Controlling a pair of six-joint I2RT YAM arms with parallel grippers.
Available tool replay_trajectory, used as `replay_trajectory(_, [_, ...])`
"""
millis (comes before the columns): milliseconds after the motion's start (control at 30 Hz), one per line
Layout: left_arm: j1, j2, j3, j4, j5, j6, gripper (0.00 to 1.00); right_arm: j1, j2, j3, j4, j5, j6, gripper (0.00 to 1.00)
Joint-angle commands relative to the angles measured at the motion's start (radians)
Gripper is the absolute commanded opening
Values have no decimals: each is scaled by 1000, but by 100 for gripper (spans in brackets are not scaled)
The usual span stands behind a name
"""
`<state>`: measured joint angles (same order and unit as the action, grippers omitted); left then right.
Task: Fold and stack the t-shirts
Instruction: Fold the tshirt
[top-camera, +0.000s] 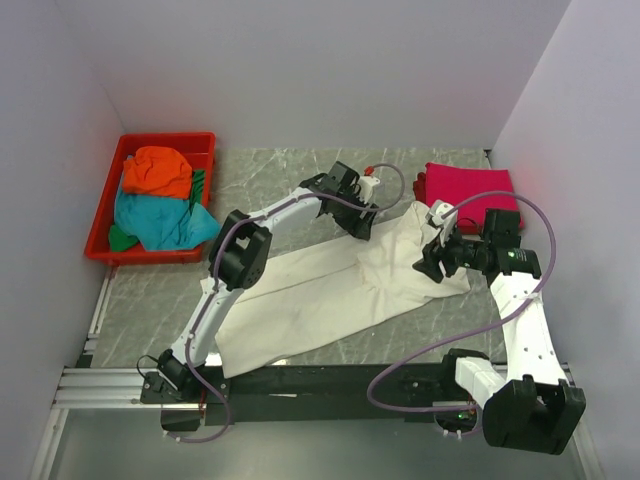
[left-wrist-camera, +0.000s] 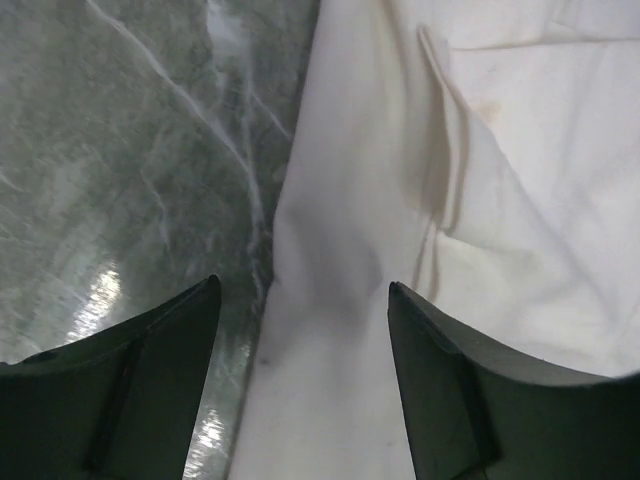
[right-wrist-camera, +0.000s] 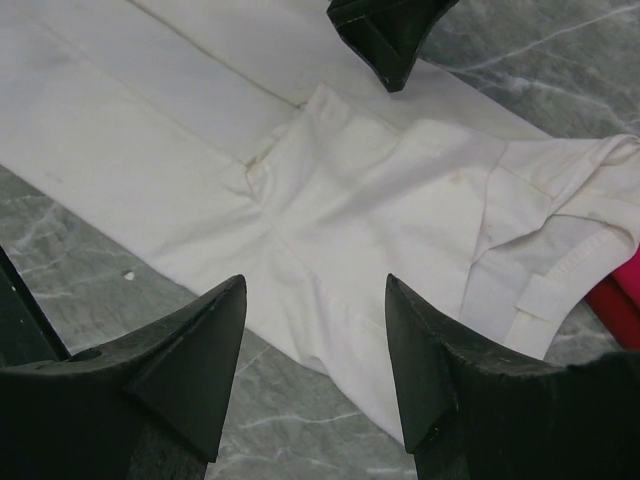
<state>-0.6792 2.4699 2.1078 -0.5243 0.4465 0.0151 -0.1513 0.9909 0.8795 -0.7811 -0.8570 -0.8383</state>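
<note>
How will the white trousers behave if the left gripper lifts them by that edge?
Probably floppy: the white trousers lie flat with soft creases and a folded-over part, so they should drape from wherever they are pinched. They look thin, so likely light. The table looks glossy, so the cloth may slide when dragged.

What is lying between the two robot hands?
The cream-white trousers lie between the left gripper and the right gripper. The top and right wrist views show them.

Cream trousers (top-camera: 325, 295) partly beneath left arm (top-camera: 240, 255)
</note>
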Motion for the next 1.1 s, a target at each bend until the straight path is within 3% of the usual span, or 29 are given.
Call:
replay_trajectory(0, [-6,4,-2,20,-81,60,73,-10,-2,16,-6,-31,4,64])
replay_trajectory(100, [-6,55,63,-35,-86,80,72,-13,0,16,-4,-31,4,64])
replay_trajectory(167, [-6,81,105,-75,-49,97,66,-17,0,13,0,-28,11,64])
replay_trajectory(300, [-6,84,55,-100,81,121,58,-22,2,12,9,-24,15,64])
replay_trajectory(400, [-6,93,52,-132,132,129,41,-24,14,13,11,-24,18,64])
replay_trajectory(500, [0,98,60,-141,113,111,6,-24,23,12,9,-19,18,64])
replay_trajectory(533, [12,97,63,-143,109,102,0,-22,23,12,11,-17,18,64])
replay_trajectory(633, [65,72,52,-123,61,46,0,-27,31,9,16,-8,19,64])
replay_trajectory(867, [282,-149,-236,81,-2,-174,0,-27,45,6,25,-1,22,64])
replay_trajectory(1067, [395,-137,-227,80,-146,-340,4,-25,69,-2,43,27,42,64])
